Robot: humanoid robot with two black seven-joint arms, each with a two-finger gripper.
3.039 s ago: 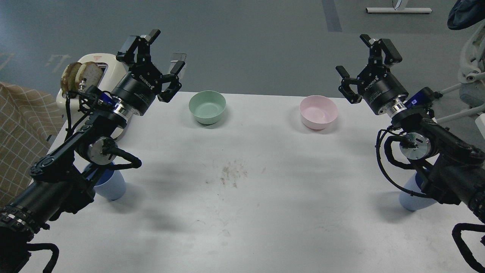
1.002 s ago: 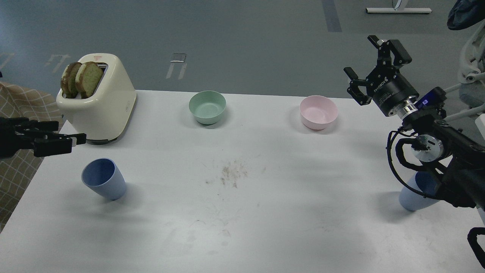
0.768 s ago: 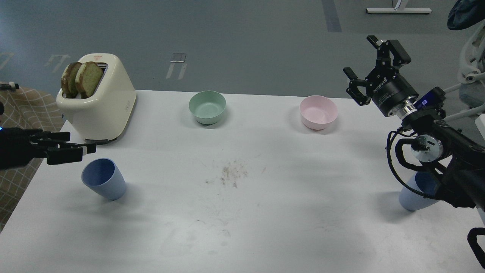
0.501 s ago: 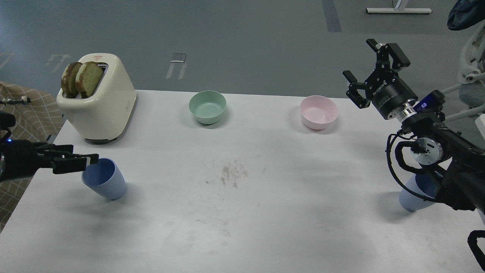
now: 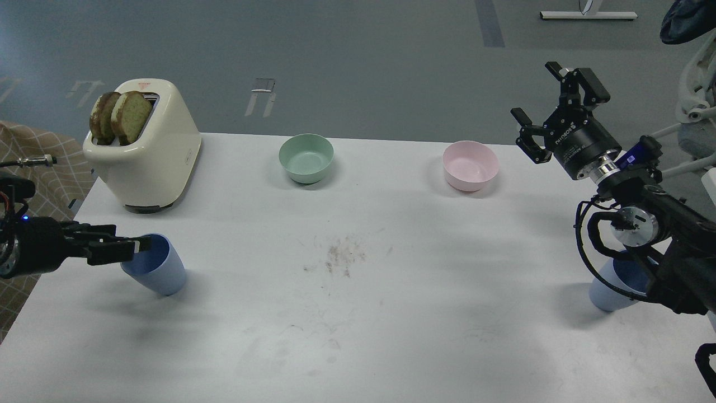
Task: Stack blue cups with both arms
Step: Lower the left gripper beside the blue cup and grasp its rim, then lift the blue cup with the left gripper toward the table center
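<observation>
One blue cup (image 5: 161,271) stands upright at the table's front left. My left gripper (image 5: 132,237) reaches in slanting down from the left edge. Its fingers (image 5: 126,247) are apart, and the nearer tip overlaps the cup's rim; I cannot tell if it touches. The other blue cup (image 5: 609,291) stands at the front right, partly hidden behind my right arm. My right gripper (image 5: 554,103) is open and empty, raised high above the table's far right part, to the right of the pink bowl and far from the right cup.
A cream toaster (image 5: 151,159) with two bread slices stands at the back left, just behind the left cup. A mint-green bowl (image 5: 306,157) and a pink bowl (image 5: 470,165) sit along the back of the white table (image 5: 358,313). Checked cloth lies off the left edge.
My left arm swung out from over the table, then came back in from the left edge, moving right and down to the left cup's rim. My right gripper drifted slightly right and down.
</observation>
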